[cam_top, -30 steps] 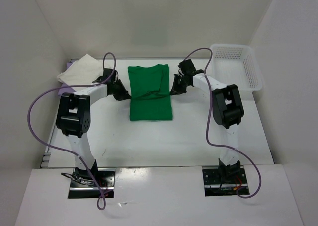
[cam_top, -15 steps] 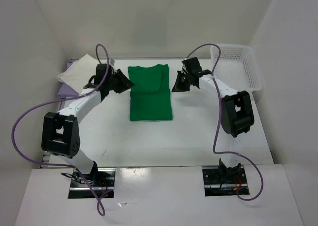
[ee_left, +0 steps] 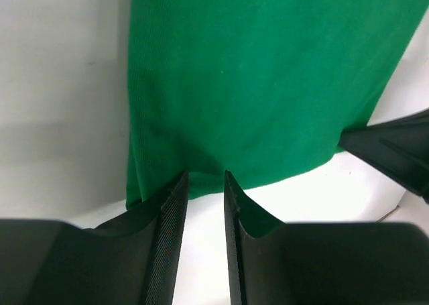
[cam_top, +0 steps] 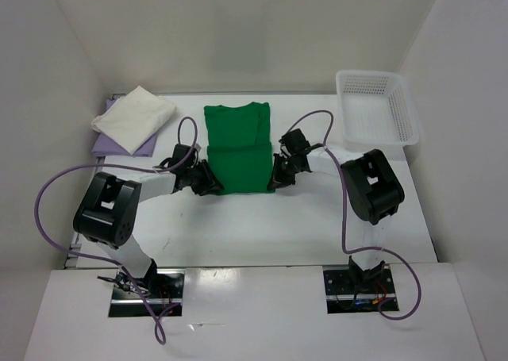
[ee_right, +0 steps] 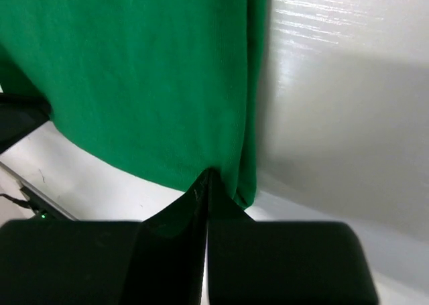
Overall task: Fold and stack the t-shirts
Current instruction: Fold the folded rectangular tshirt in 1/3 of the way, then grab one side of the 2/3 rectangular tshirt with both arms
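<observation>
**Desk:** What has changed on your end since a second ago?

**Operator:** I've brought both arms back from the far half of the green t-shirt [cam_top: 238, 151] to its near hem. The shirt lies where it did, flat at the middle of the table [cam_top: 238, 234], collar away from me.

**Desk:** How much room have you got?

**Operator:** I've got bare table from the hem back to the arm bases. The basket [cam_top: 379, 141] sits in the far right corner. The cream t-shirt [cam_top: 133, 117] lies on the lavender t-shirt [cam_top: 119, 145] in the far left corner. Both corners are well apart from my grippers.

**Desk:** And the arms?

**Operator:** Both are low, elbows out wide, forearms reaching inward. The left gripper [ee_left: 203, 181] is at the near left corner of the hem, its jaws parted by a narrow gap. I can't tell if cloth is caught. The right gripper [ee_right: 206, 177] is at the near right corner, jaws pressed together, tips touching the hem.
</observation>
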### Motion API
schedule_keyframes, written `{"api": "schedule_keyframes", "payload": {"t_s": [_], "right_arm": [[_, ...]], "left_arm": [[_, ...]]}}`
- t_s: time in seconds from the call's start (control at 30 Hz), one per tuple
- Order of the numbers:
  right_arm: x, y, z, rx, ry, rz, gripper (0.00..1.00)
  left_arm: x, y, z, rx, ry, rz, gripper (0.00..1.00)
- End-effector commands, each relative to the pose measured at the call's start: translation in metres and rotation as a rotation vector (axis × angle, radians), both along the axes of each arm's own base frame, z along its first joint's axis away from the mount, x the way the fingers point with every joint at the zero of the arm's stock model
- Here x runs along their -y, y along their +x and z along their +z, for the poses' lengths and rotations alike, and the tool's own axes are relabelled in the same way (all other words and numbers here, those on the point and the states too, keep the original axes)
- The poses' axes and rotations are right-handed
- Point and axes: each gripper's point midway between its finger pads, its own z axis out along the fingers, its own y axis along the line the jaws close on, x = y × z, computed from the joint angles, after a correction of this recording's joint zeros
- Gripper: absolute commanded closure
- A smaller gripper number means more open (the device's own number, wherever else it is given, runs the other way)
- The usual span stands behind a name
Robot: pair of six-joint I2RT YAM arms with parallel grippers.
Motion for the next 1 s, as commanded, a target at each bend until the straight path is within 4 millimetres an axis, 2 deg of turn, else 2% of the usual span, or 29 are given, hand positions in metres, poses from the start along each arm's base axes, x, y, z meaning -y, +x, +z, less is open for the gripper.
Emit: {"api": "schedule_keyframes", "payload": {"t_s": [0.0,0.03,0.17,0.2,0.23,0.27,0.3,0.33,0.37,0.4,0.43,0.47,0.5,0.6,0.67,0.7,0.73,0.97], "right_arm": [[0.012,0.007,-0.015,0.037,-0.057,-0.048,1.0],[0.014,0.002,-0.015,0.032,-0.06,-0.048,1.0],[0.019,-0.025,-0.014,0.014,-0.077,-0.048,1.0],[0.019,-0.038,-0.011,0.004,-0.067,-0.04,1.0],[0.018,-0.043,-0.009,0.008,-0.065,-0.031,1.0],[0.015,-0.049,-0.005,0.01,-0.059,-0.025,0.97],[0.018,-0.058,-0.005,-0.005,-0.056,-0.019,0.94],[0.016,-0.054,0.011,0.036,-0.033,-0.021,0.9],[0.017,-0.056,0.017,0.042,-0.03,-0.021,0.86],[0.019,-0.057,0.022,0.045,-0.037,-0.025,0.77],[0.018,-0.051,0.036,0.09,-0.021,-0.031,0.73],[0.018,-0.052,0.04,0.093,-0.019,-0.031,0.7],[0.02,-0.051,0.039,0.098,-0.027,-0.037,0.64],[0.021,-0.046,0.03,0.091,-0.032,-0.047,0.56],[0.018,-0.045,0.02,0.066,-0.027,-0.051,0.54],[0.017,-0.038,0.018,0.073,-0.014,-0.073,0.54],[0.017,-0.038,0.008,0.048,-0.024,-0.08,0.53],[0.011,-0.013,-0.008,0.041,-0.011,-0.106,0.52]], "left_arm": [[-0.013,-0.03,-0.025,-0.063,0.045,0.002,0.64],[-0.014,-0.035,-0.029,-0.076,0.049,0.002,0.64],[-0.027,-0.06,-0.024,-0.089,0.083,0.021,0.64],[-0.029,-0.066,-0.022,-0.089,0.083,0.021,0.64],[-0.029,-0.066,-0.01,-0.053,0.073,0.022,0.62],[-0.031,-0.074,-0.007,-0.061,0.075,0.022,0.58],[-0.032,-0.073,0.001,-0.041,0.072,0.035,0.52],[-0.032,-0.071,0.019,0.014,0.055,0.036,0.45],[-0.038,-0.074,0.021,0.016,0.083,0.056,0.35],[-0.038,-0.072,0.031,0.042,0.075,0.057,0.32],[-0.042,-0.069,0.041,0.071,0.066,0.075,0.31],[-0.042,-0.069,0.043,0.08,0.064,0.076,0.31],[-0.045,-0.071,0.039,0.066,0.061,0.083,0.31],[-0.042,-0.078,0.022,0.013,0.044,0.085,0.36],[-0.041,-0.077,0.009,-0.009,0.045,0.091,0.38],[-0.041,-0.076,0.004,-0.025,0.044,0.099,0.4],[-0.04,-0.073,0.004,-0.014,0.04,0.1,0.41],[-0.039,-0.051,-0.009,-0.018,0.064,0.115,0.48]]}}
